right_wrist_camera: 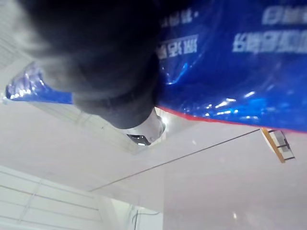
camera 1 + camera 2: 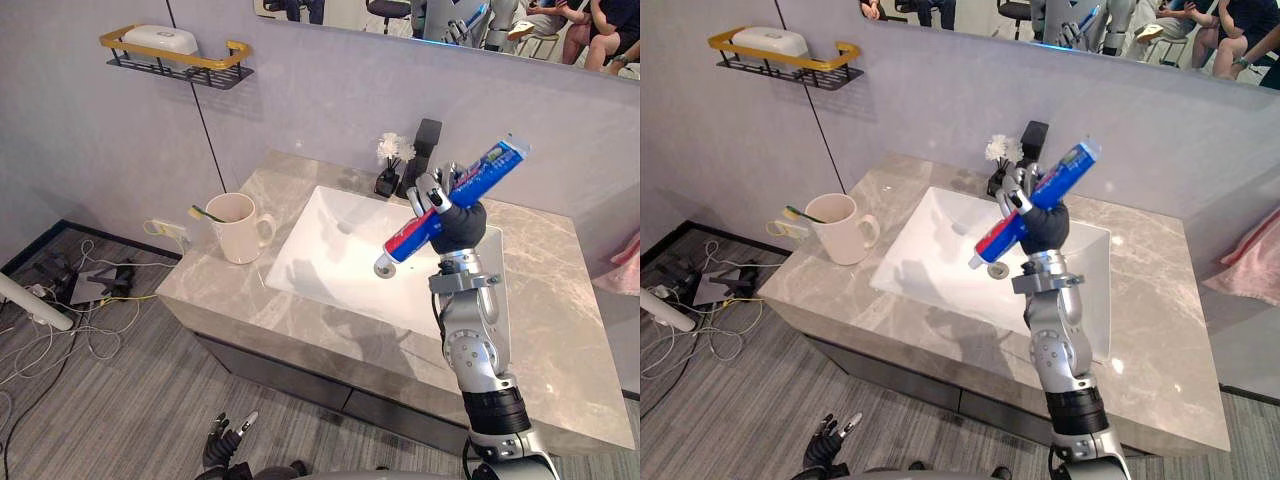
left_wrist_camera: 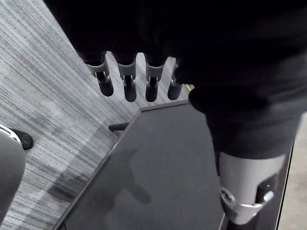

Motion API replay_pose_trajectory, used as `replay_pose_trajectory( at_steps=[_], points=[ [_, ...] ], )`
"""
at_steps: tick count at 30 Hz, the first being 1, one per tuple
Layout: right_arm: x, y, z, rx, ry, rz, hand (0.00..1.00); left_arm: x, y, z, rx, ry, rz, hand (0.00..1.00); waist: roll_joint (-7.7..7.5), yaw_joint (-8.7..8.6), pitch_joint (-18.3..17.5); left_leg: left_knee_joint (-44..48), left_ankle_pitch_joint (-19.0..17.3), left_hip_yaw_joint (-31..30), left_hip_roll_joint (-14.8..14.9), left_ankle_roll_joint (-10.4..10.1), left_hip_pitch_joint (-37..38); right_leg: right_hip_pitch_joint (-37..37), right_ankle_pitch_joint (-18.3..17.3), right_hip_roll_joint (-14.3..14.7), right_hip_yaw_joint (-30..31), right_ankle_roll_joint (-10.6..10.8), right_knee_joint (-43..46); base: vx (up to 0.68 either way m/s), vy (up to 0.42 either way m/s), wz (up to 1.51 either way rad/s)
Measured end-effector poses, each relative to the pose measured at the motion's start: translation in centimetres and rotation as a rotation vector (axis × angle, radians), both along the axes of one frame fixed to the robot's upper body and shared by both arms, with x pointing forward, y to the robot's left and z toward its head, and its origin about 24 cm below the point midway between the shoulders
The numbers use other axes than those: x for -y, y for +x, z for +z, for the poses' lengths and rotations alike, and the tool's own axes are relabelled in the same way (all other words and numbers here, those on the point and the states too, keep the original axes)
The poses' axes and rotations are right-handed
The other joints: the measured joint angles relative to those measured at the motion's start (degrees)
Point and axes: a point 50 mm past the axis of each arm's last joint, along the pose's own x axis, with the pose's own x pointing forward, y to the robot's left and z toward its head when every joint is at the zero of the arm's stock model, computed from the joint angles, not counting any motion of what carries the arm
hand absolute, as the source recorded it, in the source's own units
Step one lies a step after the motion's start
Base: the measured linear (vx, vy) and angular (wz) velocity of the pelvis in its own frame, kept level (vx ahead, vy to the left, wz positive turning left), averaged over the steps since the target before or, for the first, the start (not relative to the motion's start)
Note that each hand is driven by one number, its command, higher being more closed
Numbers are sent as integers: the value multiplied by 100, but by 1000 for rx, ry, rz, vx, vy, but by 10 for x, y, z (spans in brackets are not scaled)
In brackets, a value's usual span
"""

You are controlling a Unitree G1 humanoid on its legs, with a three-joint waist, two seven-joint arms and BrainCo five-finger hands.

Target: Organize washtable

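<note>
Your right hand (image 2: 458, 225) is curled round the blue toothpaste tube (image 2: 490, 165), tilted above the sink (image 2: 320, 240); bare counter (image 2: 560, 300) lies to its right. Your left hand (image 3: 130, 86) hangs low, fingers loose. The tube's print is unreadable.

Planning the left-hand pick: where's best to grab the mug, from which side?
Probably the body of the mug, from its counter-edge side: it stands upright, its handle points toward the sink, and a toothbrush pokes over the rim, blocking a top grasp.
</note>
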Motion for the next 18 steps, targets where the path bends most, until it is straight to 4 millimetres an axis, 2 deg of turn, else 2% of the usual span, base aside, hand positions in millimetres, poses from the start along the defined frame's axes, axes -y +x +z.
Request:
replay_pose_trajectory(
  at_steps=[6, 13, 15, 18],
  points=[
    [-31, 16, 20, 61, -137, 53, 100, 1, 6, 2, 20, 8, -79, 0, -65, 25, 57, -3, 43, -119, 7, -33, -74, -16, -11, 7, -121, -16, 0, -8, 12, 11],
    [-53, 32, 40, 110, -259, 30, 100, 4, 14, 5, 41, 14, -137, 0, -99, 329, 81, 6, 67, -253, 10, -46, -216, -84, -48, 16, -262, -20, 2, 17, 9, 10],
    [-57, 36, 49, 125, -277, 12, 100, 4, 16, 6, 53, 18, -140, 0, -111, 349, 132, 9, 81, -326, 8, -47, -261, -91, -50, 18, -307, -21, 4, 24, 5, 18],
    [-60, 44, 59, 134, -304, -34, 100, 3, 20, 9, 73, 26, -148, 0, -128, 470, 208, 25, 82, -386, 7, -47, -290, -89, -52, 22, -345, -19, 9, 22, 12, 13]
  ],
)
